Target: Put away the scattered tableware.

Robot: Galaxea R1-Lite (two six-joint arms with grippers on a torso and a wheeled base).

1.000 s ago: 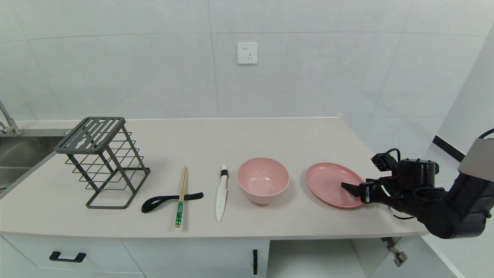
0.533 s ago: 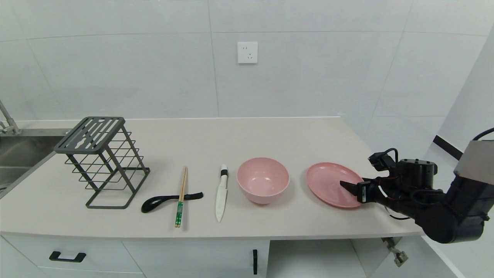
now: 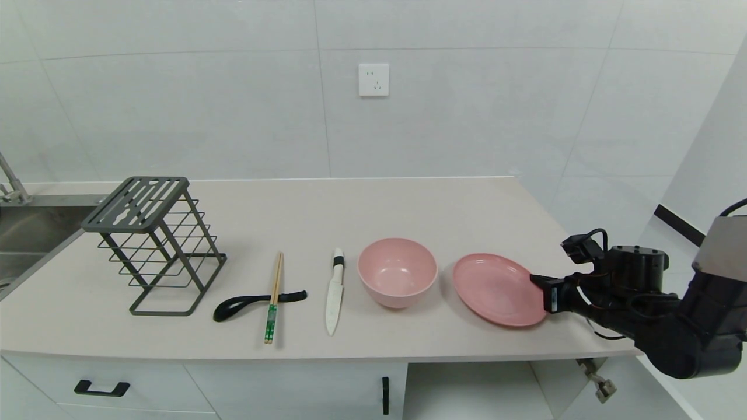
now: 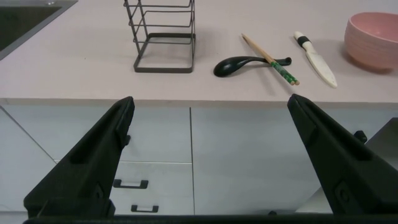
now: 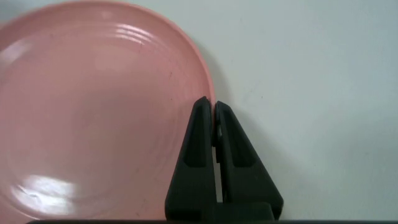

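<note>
Your right gripper (image 5: pixel 214 111) has its jaws pinched almost shut on the right rim of the pink plate (image 3: pixel 496 289), which sits on the counter (image 3: pixel 350 204) just right of the bowl (image 3: pixel 397 271), and your left gripper (image 4: pixel 210 102) hangs wide open and empty.

The right arm (image 3: pixel 671 332) is glossy black with a grey upper link, looping black cables and a pale label behind the tapered right claw (image 3: pixel 533 279). The left claw (image 4: pixel 209 106) has broad matte-black fingers (image 4: pixel 93 162).
</note>
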